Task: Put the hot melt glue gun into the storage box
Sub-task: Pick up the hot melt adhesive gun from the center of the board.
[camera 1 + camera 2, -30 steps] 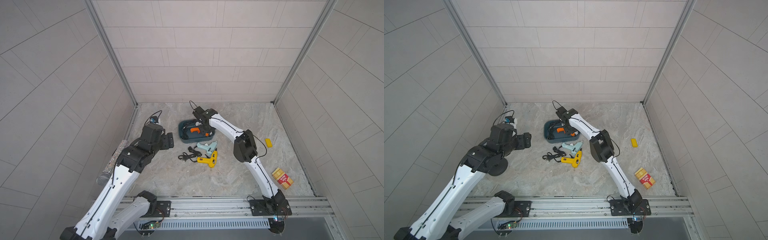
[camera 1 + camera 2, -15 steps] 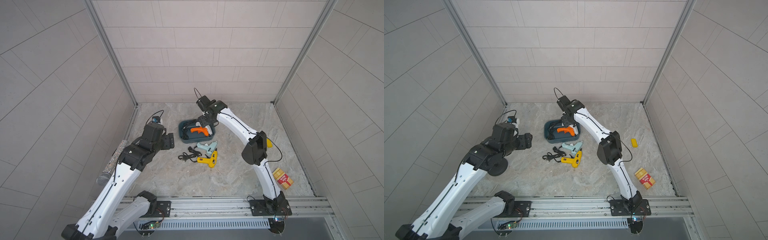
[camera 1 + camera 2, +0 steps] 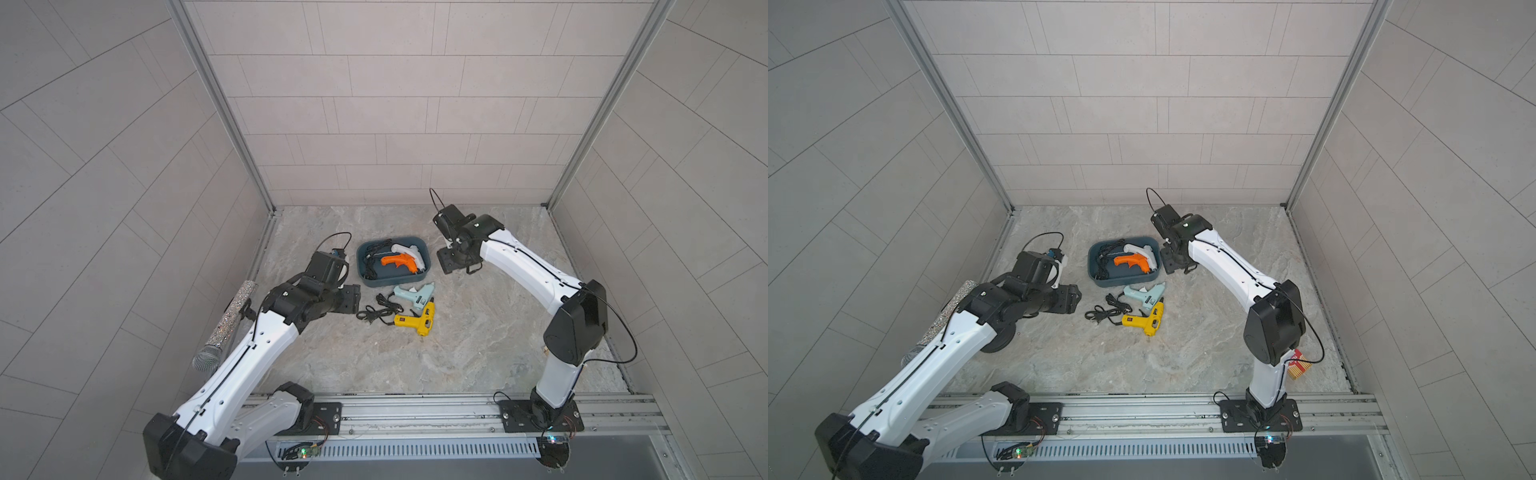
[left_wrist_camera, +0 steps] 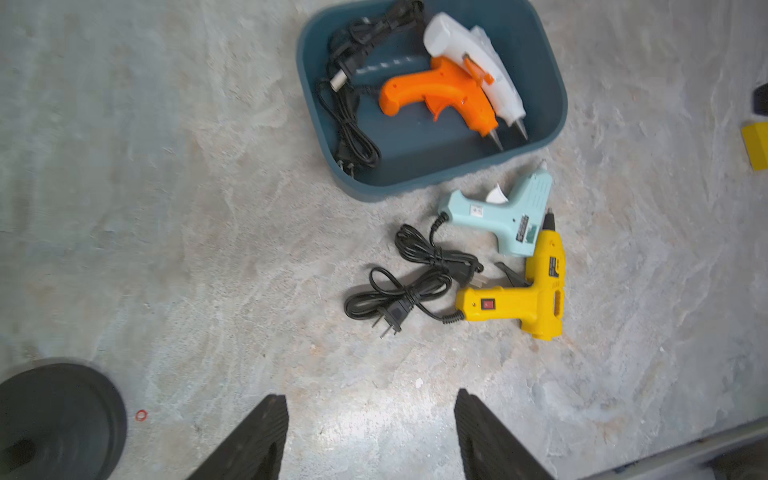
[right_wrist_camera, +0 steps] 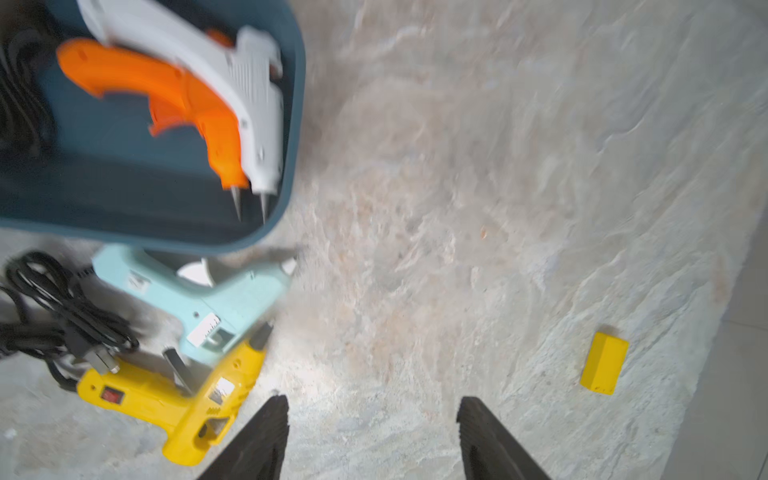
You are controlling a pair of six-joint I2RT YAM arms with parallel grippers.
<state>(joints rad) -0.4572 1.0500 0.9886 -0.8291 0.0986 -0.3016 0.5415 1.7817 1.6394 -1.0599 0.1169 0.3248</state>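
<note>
Two guns lie in the storage box, two lie outside it, and both grippers are empty.
In both top views the orange glue gun and white glue gun lie inside the box. The light-blue glue gun sits just beside its near wall, with the yellow glue gun against it. The left gripper hovers off the box's cord end and the right gripper off its nozzle end. The left wrist view shows jaws partly parted over bare table, holding nothing. The right wrist view shows the same, with the yellow gun nearest. My judgement is to grasp the light-blue gun across its body, avoid the tangled cords, lift it clear of the box wall, and lay it on the free floor of the box.
</note>
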